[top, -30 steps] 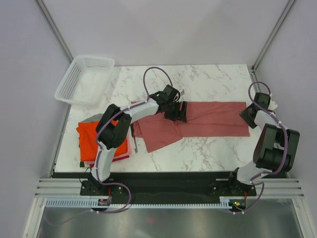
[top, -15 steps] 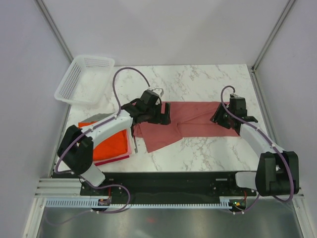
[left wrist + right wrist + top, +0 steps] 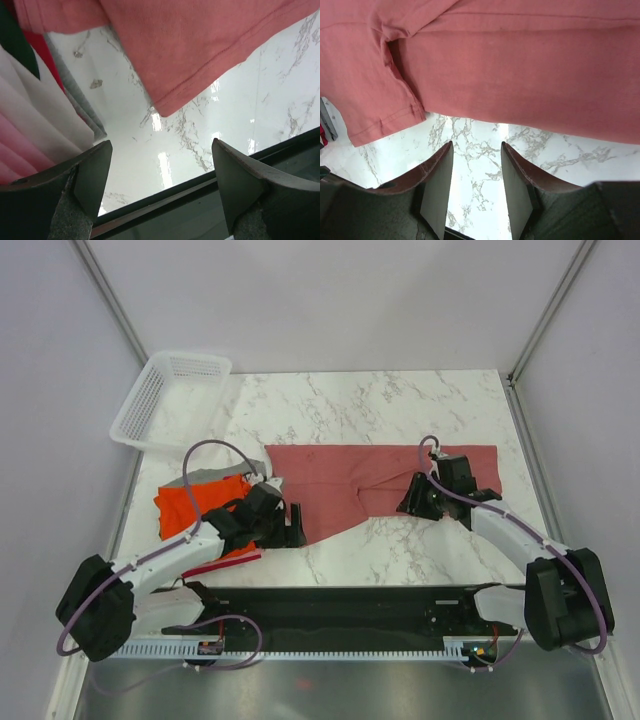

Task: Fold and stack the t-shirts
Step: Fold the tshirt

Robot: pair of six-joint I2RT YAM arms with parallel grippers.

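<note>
l gripper (image 3: 160,162) wide apart, r gripper (image 3: 476,167) part-open, both over marble (image 3: 400,552) by pink-red tee (image 3: 380,468); white basket (image 3: 136,405) far-left corner

High overhead, wrist views close on t-shirt (image 3: 520,75)

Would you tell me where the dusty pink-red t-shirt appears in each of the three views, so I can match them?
Top external: the pink-red t-shirt lies spread across the table's middle.
Left wrist: the t-shirt fills the top, one hem corner pointing down near centre.
Right wrist: the t-shirt covers the upper half, a sleeve hanging at left.
Shared landmark: the veined marble table, bare below the shirt's hem.
</note>
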